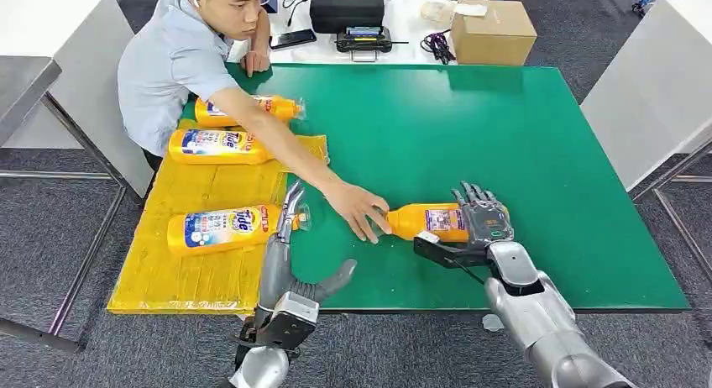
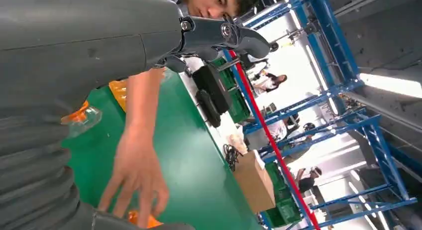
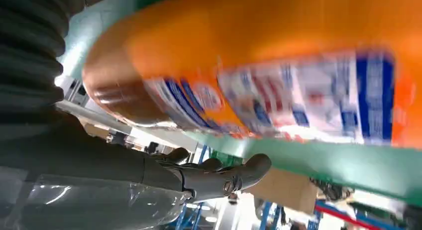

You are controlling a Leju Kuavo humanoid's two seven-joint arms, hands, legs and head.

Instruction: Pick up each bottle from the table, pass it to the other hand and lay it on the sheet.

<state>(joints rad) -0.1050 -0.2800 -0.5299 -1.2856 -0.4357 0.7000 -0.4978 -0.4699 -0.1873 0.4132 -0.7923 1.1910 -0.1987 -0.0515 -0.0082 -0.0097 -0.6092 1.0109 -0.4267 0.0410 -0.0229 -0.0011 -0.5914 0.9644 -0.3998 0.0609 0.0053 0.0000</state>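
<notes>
Pickup was in hand: right hand (image 1: 482, 217) lay over a bottle (image 1: 426, 221) on the green bench (image 1: 520, 136), grip uncertain; a person's hand (image 1: 357, 208) touched its cap. Left hand (image 1: 290, 237) waited, fingers (image 1: 292, 205) spread, beside the sheet (image 1: 210, 186).

I stand in a big industrial hall, a test floor or workshop. Beyond my left hand (image 2: 74, 56) blue steel racking (image 2: 343, 80) climbs toward bright ceiling lights, with green crates (image 2: 234, 95) stacked under it. Grey carpet (image 1: 420, 346) lies below my hands, and past the green table (image 1: 504, 153) sit a cardboard box (image 1: 493, 31) and black cases (image 1: 346, 6).
</notes>
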